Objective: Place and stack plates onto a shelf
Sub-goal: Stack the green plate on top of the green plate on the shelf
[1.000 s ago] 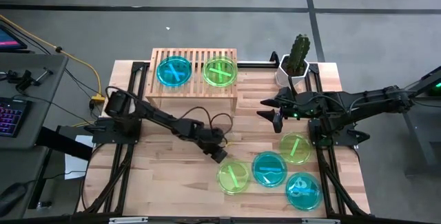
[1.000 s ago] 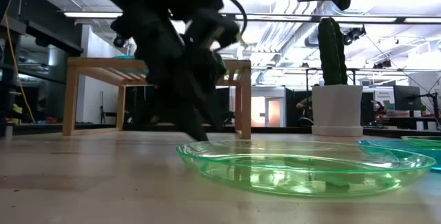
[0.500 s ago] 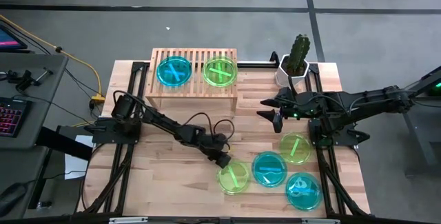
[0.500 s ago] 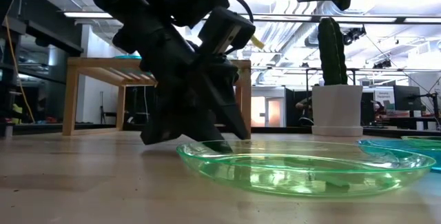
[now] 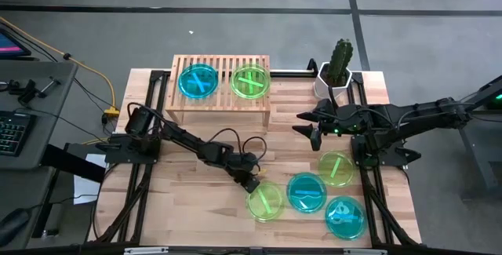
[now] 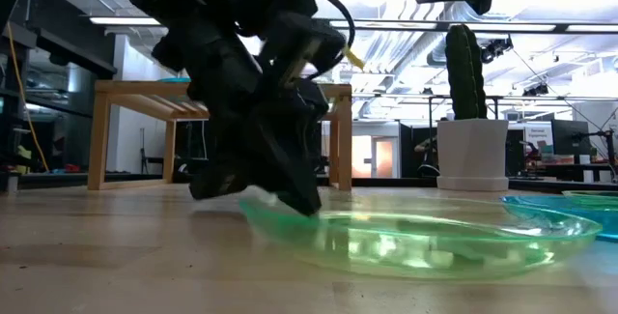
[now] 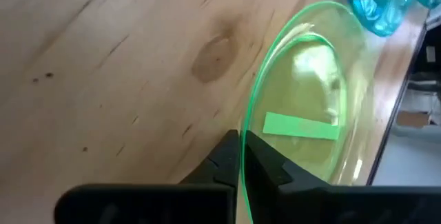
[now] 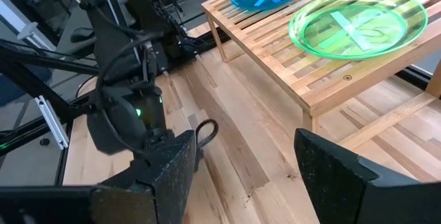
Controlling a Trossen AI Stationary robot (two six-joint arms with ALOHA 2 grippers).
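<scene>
My left gripper (image 5: 252,184) is down at the table's near middle. It is shut on the rim of a yellow-green plate (image 5: 267,202) that lies on the tabletop. Another yellow-green plate (image 5: 336,168) and two cyan-blue plates (image 5: 306,191) (image 5: 345,216) lie flat to its right. On the shelf (image 5: 221,98) at the far left sit a blue plate (image 5: 198,80) and a green plate (image 5: 251,81). My right gripper (image 5: 307,126) hangs open above the table's right middle, holding nothing. My left gripper pinches the yellow-green plate's rim (image 7: 249,124) on the plate's far-left side, one finger inside the plate and one outside. The fingers (image 6: 294,193) slant down from the table's left. The plate's underside still lies on the table.
A cactus in a white pot (image 5: 337,71) stands at the far right, behind my right gripper. Bare wood lies between the shelf and the plates. The shelf top has free slats on the near side of its plates.
My left gripper has moved toward the near right, down to the yellow-green plate. Its fingers first stood apart over the rim and have now shut on it. My right arm has kept still.
</scene>
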